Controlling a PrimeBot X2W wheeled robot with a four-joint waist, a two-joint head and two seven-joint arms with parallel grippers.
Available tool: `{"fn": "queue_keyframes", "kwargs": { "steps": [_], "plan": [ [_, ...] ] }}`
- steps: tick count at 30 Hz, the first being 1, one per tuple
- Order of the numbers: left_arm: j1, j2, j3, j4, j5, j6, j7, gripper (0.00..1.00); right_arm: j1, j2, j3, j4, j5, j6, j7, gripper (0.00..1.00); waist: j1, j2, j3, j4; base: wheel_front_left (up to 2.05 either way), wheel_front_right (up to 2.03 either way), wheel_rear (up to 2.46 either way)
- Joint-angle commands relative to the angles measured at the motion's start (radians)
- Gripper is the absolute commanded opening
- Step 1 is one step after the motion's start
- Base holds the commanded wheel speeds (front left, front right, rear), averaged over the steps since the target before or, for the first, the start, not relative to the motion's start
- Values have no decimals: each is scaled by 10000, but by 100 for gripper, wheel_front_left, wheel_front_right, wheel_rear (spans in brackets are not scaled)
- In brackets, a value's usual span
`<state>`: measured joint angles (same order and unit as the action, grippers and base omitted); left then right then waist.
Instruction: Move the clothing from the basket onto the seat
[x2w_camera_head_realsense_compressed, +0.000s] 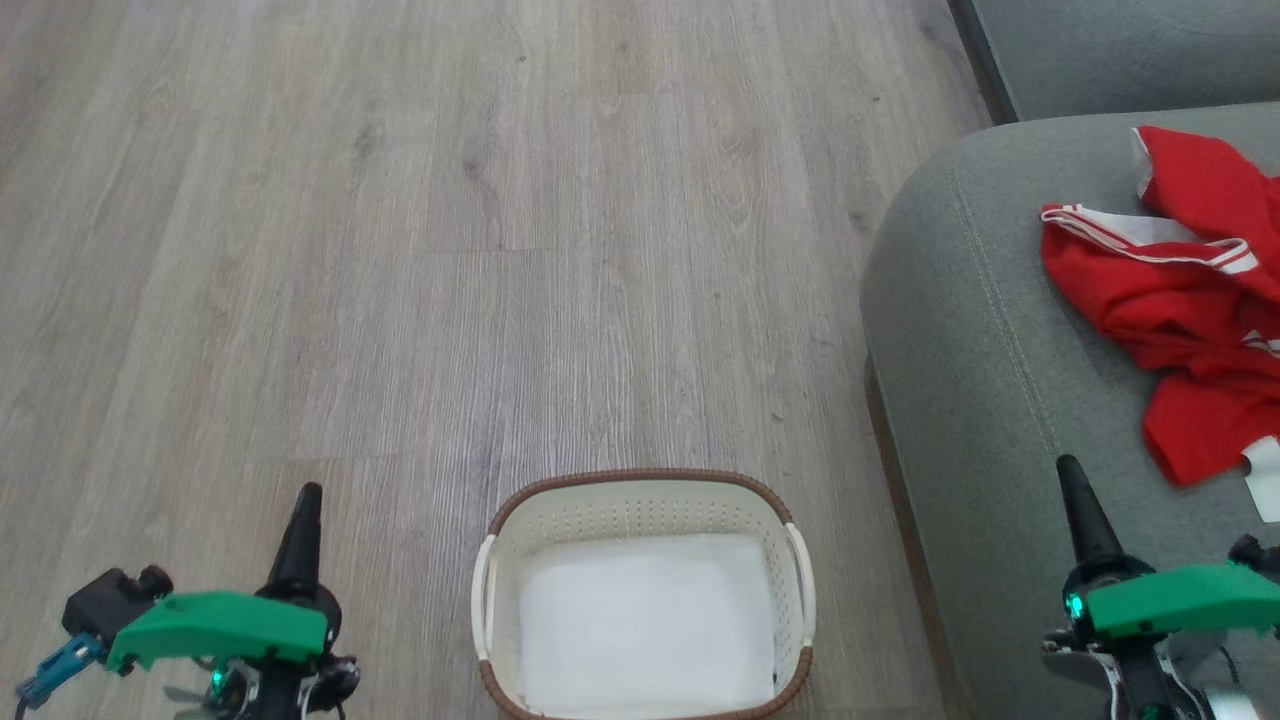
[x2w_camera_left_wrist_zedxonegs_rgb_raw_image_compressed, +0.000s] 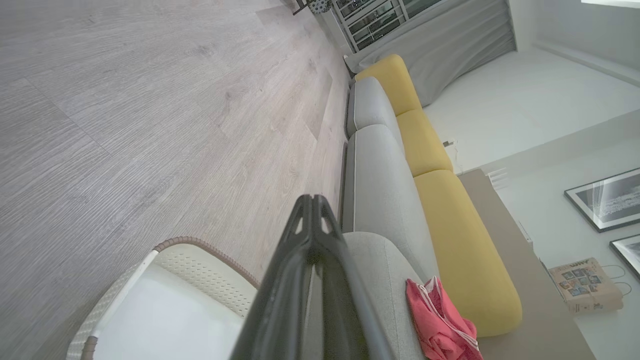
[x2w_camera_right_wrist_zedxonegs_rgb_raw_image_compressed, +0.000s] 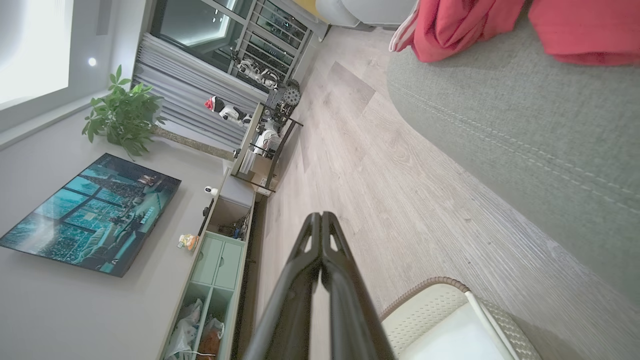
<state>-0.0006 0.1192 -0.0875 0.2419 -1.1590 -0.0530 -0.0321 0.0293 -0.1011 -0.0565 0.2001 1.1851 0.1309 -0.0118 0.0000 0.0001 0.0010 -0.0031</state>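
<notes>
Head view: clothing (x2w_camera_head_realsense_compressed: 1180, 300) lies on the seat (x2w_camera_head_realsense_compressed: 980, 380), basket (x2w_camera_head_realsense_compressed: 640, 478) holds just its liner (x2w_camera_head_realsense_compressed: 645, 620), so, seemingly finished, left gripper (x2w_camera_head_realsense_compressed: 308, 495) and right gripper (x2w_camera_head_realsense_compressed: 1068, 467) sit pressed together, empty.

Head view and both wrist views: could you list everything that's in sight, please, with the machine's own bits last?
clothing: one, red with white stripes, crumpled on the seat
seat: one, grey-green, right of the basket
basket: one, white with brown rim, on the floor
liner sheet: one, white, flat inside the basket
floor: one, grey wood-look, under the basket
back cushions: three, yellow, in a row, left wrist view
potted plant: one, green, upper left of the right wrist view
framed pictures: two, dark, right edge of the left wrist view
left jaws: one pair, dark, shut, lower left of the head view
right jaws: one pair, dark, shut, lower right of the head view
</notes>
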Motion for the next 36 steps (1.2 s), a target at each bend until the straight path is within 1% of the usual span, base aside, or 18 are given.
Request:
{"fn": "queue_keyframes", "kwargs": {
  "steps": [1, 36],
  "plan": [
    [-649, 12, 380, -234, -315, -109, 95, 0, -563, -68, 29, -259, 309, 0, 88, 0, 0, -1, 1, 1, 0, 0, 0],
    [-970, -476, 1568, -29, -3570, -620, 1085, 0, -1176, 311, -349, 278, 3385, -1, 912, 0, 0, -1, 16, 24, 0, 0, 0]
  ]
}}
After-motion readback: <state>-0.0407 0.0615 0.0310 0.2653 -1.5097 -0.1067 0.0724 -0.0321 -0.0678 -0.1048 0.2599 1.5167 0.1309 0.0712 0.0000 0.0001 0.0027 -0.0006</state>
